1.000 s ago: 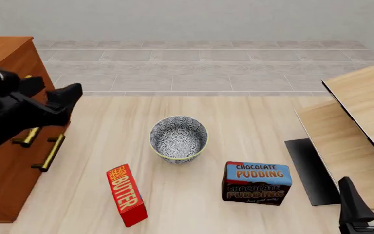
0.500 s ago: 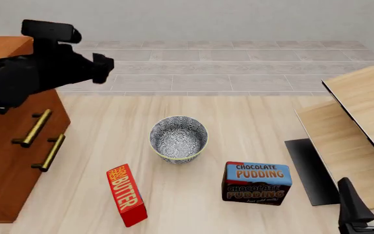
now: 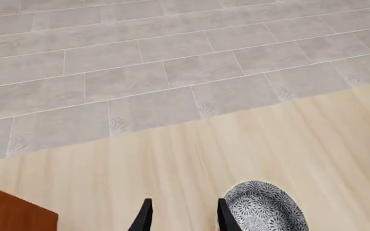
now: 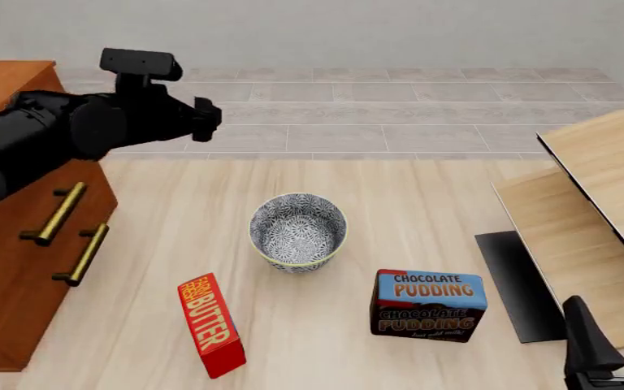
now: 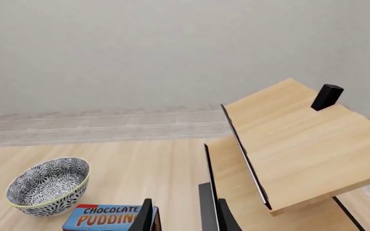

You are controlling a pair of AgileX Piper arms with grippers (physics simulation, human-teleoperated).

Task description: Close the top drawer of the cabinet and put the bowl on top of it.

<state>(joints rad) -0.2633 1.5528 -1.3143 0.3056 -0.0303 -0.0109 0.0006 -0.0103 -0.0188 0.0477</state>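
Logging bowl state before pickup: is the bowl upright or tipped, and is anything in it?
Upright and empty: the bowl sits on its base on the table, rim up, with only its patterned inside showing.

I'm looking down on a pale light-wood table [image 4: 421,195] whose far edge meets grey floor tiles. Near its middle sits the bowl [image 4: 298,231], upright, with a chocolate pudding box [image 4: 428,305] toward the near right and a red butter box [image 4: 211,324] toward the near left, each apart from the bowl. The cabinet [image 4: 9,268] stands at the left edge, and tilted light-wood panels [image 4: 604,203] with a dark sheet [image 4: 516,284] lie at the right edge.
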